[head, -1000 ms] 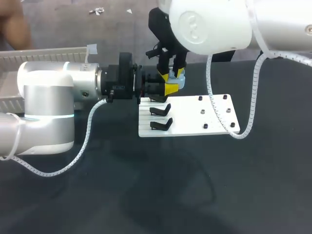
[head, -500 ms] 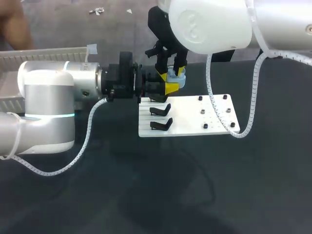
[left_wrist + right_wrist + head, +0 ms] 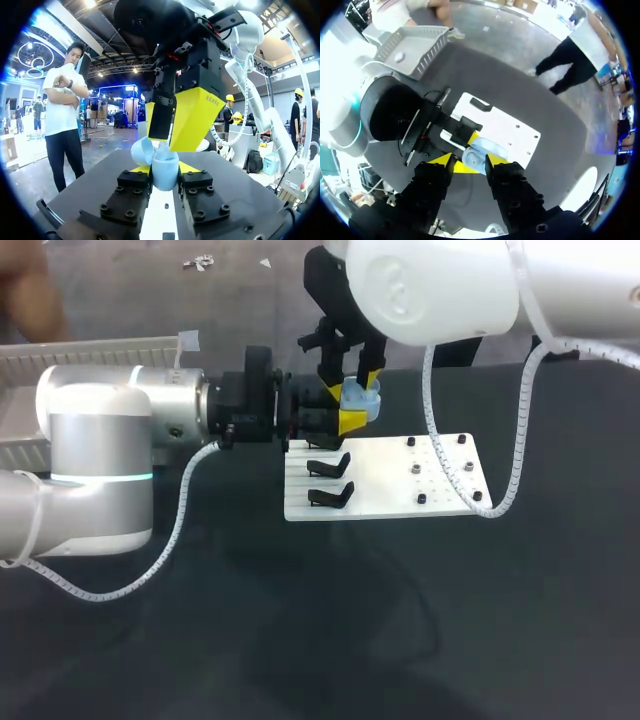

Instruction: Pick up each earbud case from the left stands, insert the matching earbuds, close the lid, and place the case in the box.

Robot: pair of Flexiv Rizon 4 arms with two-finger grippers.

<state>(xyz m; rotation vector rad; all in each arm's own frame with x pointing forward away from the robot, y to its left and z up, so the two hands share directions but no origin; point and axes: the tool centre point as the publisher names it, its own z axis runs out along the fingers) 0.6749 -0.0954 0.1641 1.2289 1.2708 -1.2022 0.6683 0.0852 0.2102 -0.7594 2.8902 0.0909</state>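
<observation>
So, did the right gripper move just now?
Yes. The right gripper rose a little, away from the white board, so more of the blue earbud case shows.

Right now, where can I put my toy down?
The dark table in front of the white board is bare, and beside the board's right edge too. It is crowded at the board's far left corner, where the left gripper and right gripper meet at the earbud case.
</observation>
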